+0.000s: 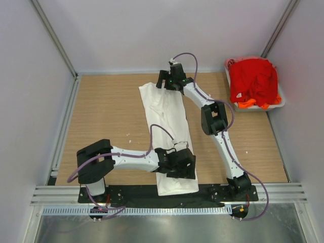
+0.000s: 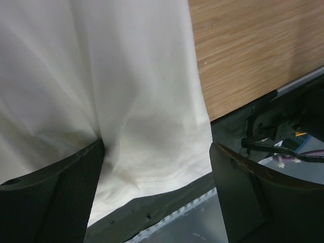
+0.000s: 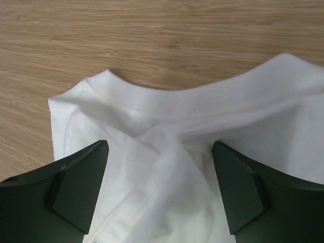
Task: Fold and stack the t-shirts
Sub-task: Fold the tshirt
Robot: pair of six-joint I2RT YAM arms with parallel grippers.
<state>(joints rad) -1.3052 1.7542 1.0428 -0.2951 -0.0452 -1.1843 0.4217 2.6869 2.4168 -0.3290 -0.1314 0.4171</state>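
Observation:
A white t-shirt (image 1: 169,119) lies folded into a long narrow strip down the middle of the table, its hem hanging over the near edge. My left gripper (image 1: 181,164) is open above the hem end; in the left wrist view the hem (image 2: 152,152) lies between the spread fingers (image 2: 61,197). My right gripper (image 1: 169,81) is open above the collar end; in the right wrist view the collar (image 3: 167,104) and a bunched fold (image 3: 167,167) lie between its fingers (image 3: 76,182). Red and orange t-shirts (image 1: 254,81) are piled in a tub at the back right.
The pale plastic tub (image 1: 281,101) stands at the back right corner. Grey walls enclose the wooden table (image 1: 109,116) on three sides. A black base rail (image 1: 136,195) and metal strip run along the near edge, with cables (image 2: 283,149) beside it.

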